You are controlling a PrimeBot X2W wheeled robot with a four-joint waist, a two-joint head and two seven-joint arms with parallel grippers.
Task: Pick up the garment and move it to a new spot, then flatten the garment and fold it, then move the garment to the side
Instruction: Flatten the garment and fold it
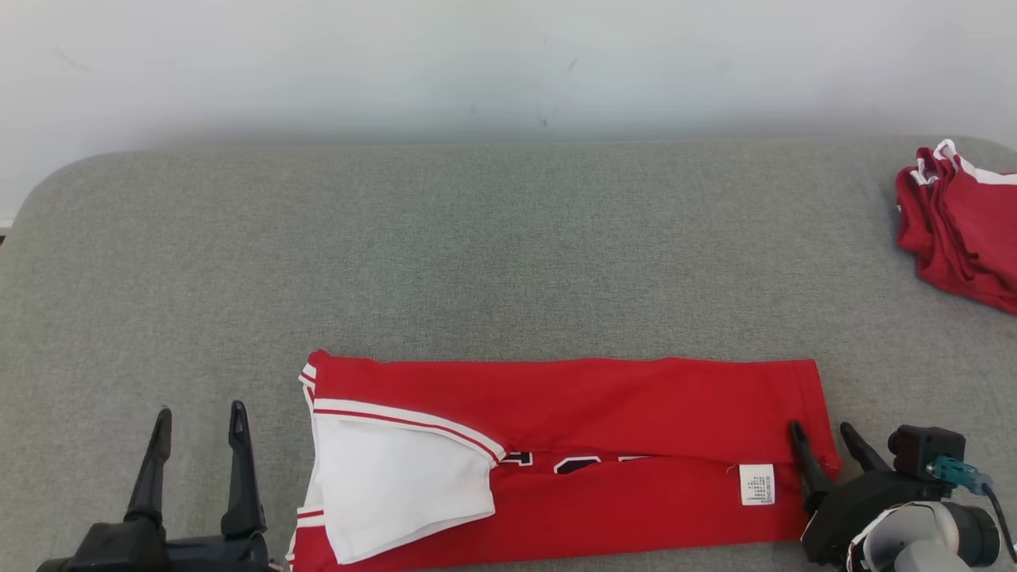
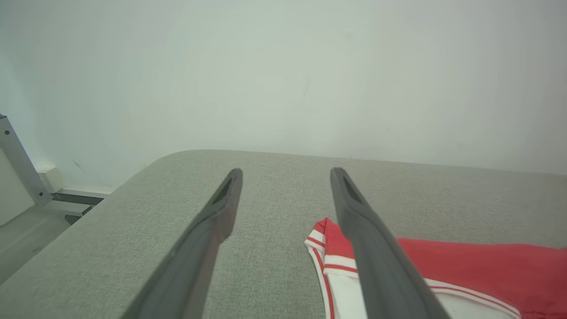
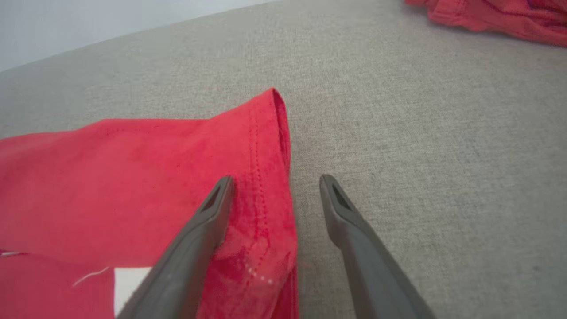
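Garment: a red jersey [image 1: 572, 397] is lying folded into a long band on the desk [image 1: 508, 254], stretching across the lower middle of the head view.
Garment's left end: a white panel [image 1: 389, 485] with red and white trim is showing here, and it is also appearing at the lower right of the left wrist view [image 2: 350, 288].
Garment's detail: black lettering [image 1: 580, 463] is peeking out along the fold line, and a white care label [image 1: 756, 484] is sitting near the right end.
Left hand: the left hand [image 1: 199, 408] is standing at the lower left of the head view, just beside the jersey's left end and apart from it. Its two fingers are spread wide and are holding nothing. In its own wrist view [image 2: 287, 170] bare grey fabric is showing between them.
Right hand: the right hand [image 1: 820, 427] is sitting at the jersey's right end, at the lower right of the head view. Its fingers are spread wide in its wrist view [image 3: 276, 177]. One is lying over the stitched red hem [image 3: 266, 177] and the other over bare desk, and they are gripping nothing.
Other cloth: a pile of red garments [image 1: 961, 230] with white trim is resting at the upper right edge of the head view, well apart from the jersey.
Surroundings: a pale wall [image 1: 508, 63] is rising behind the grey fabric-covered desk, and a metal frame [image 2: 17, 164] is showing at the left edge of the left wrist view.
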